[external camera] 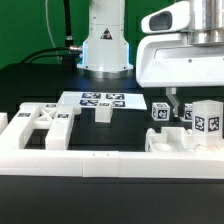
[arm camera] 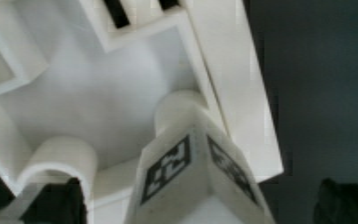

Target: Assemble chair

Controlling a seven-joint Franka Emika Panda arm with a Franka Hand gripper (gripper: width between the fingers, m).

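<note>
Closest to the lens runs the low wall (external camera: 70, 160). Behind it the chair lies in loose parts on the black worktop (external camera: 130, 125): a cut-out panel (external camera: 40, 122) toward the exterior view's left, and a slab (external camera: 185, 142), cube (external camera: 160, 112) and post (external camera: 205, 118) toward its right. The end effector (external camera: 174, 104) hangs over the post, jaws spread wide and gripping nothing. These parts look like light, rigid, smooth plastic, probably slippery. I would pinch the post squarely across two flat opposite faces, low down.
</note>
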